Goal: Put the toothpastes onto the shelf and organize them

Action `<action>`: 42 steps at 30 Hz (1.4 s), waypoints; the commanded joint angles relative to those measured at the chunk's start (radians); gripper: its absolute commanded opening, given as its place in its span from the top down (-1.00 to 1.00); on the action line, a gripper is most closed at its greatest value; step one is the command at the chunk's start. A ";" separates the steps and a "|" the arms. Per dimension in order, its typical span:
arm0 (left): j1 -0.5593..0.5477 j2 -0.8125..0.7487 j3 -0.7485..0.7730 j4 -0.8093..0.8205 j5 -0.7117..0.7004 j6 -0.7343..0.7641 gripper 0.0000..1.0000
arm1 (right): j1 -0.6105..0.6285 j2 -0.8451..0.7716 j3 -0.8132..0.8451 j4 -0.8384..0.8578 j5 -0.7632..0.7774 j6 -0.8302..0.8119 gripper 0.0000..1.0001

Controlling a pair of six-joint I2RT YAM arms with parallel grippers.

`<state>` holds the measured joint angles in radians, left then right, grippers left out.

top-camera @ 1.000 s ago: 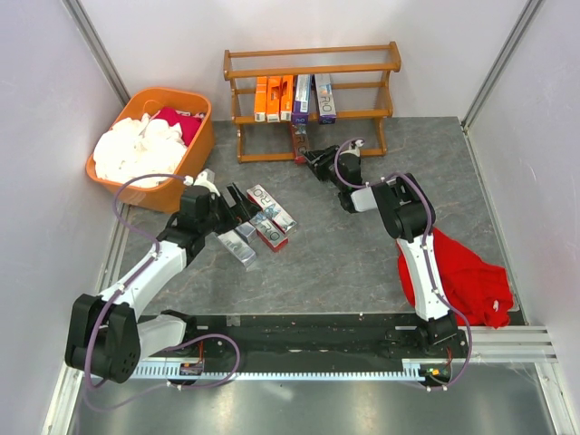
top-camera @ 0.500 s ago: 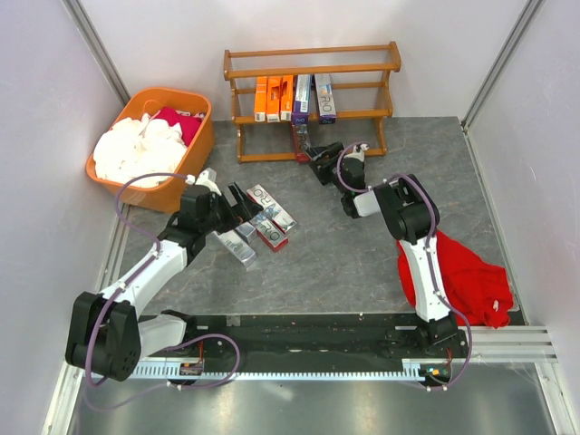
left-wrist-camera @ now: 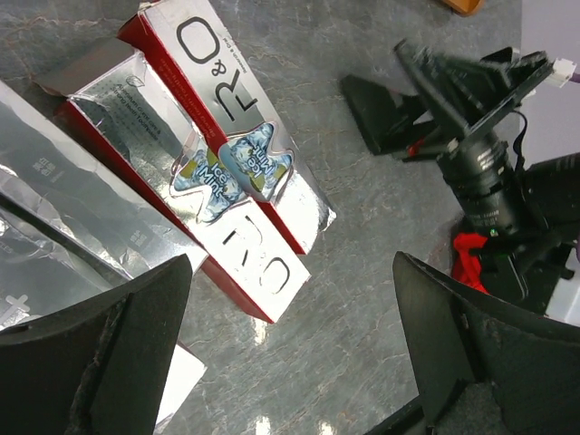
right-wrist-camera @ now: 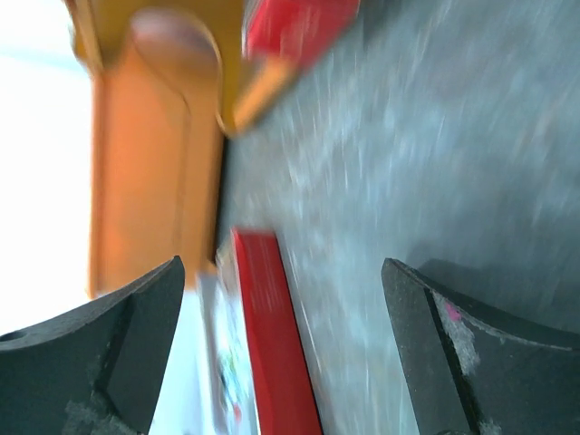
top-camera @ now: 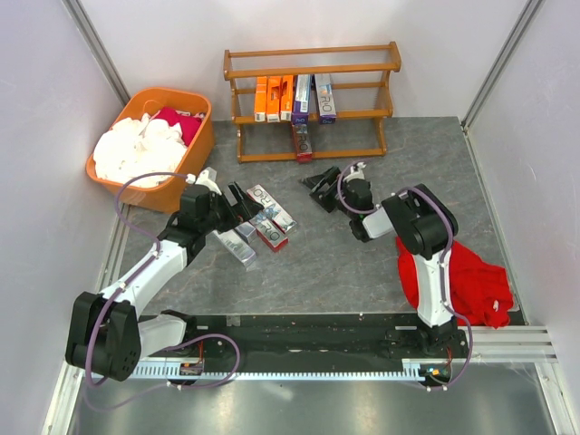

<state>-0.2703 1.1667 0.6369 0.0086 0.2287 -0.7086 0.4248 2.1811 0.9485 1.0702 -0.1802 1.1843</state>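
Observation:
The shelf (top-camera: 362,65) stands at the back. Its middle tier holds orange toothpastes (top-camera: 273,98) and purple-and-white ones (top-camera: 314,96). A red-and-silver carton (top-camera: 302,143) stands on the bottom tier. My right gripper (top-camera: 317,188) hangs open and empty a little in front of that carton. Its blurred wrist view has the red carton (right-wrist-camera: 276,353) and the wooden end panel (right-wrist-camera: 154,172) ahead of the right gripper (right-wrist-camera: 281,265). Red-and-silver toothpastes (top-camera: 272,210) (left-wrist-camera: 227,163) and silver ones (top-camera: 237,246) (left-wrist-camera: 63,199) lie on the floor. My left gripper (top-camera: 245,207) (left-wrist-camera: 290,362) is open just beside them.
An orange tub (top-camera: 201,149) of white and red cloths sits at the back left. A red cloth (top-camera: 467,281) lies by the right arm's base. Side walls close in the floor on both sides. The right gripper (left-wrist-camera: 458,86) shows in the left wrist view.
My right gripper has opened, let go of the red-and-silver carton at the shelf's bottom tier, and drawn back from the shelf. The left arm has not moved.

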 commanded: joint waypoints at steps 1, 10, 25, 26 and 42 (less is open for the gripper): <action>0.003 -0.004 -0.002 0.051 0.032 0.017 -0.99 | 0.071 -0.086 -0.088 -0.215 -0.059 -0.179 -0.96; 0.002 -0.007 -0.009 0.057 0.037 0.015 -0.99 | 0.221 -0.240 -0.099 -0.526 0.082 -0.472 -0.96; 0.003 -0.006 -0.014 0.065 0.043 0.015 -1.00 | 0.333 -0.317 -0.047 -0.722 0.314 -0.670 -0.79; 0.003 -0.004 -0.014 0.065 0.046 0.015 -0.99 | 0.339 -0.317 -0.044 -0.724 0.318 -0.678 -0.77; 0.002 0.004 -0.016 0.074 0.054 0.014 -0.99 | 0.361 -0.261 0.022 -0.705 0.334 -0.747 -0.72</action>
<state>-0.2703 1.1675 0.6212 0.0345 0.2680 -0.7086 0.7830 1.8866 0.9394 0.3771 0.1402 0.4805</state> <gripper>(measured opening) 0.994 0.858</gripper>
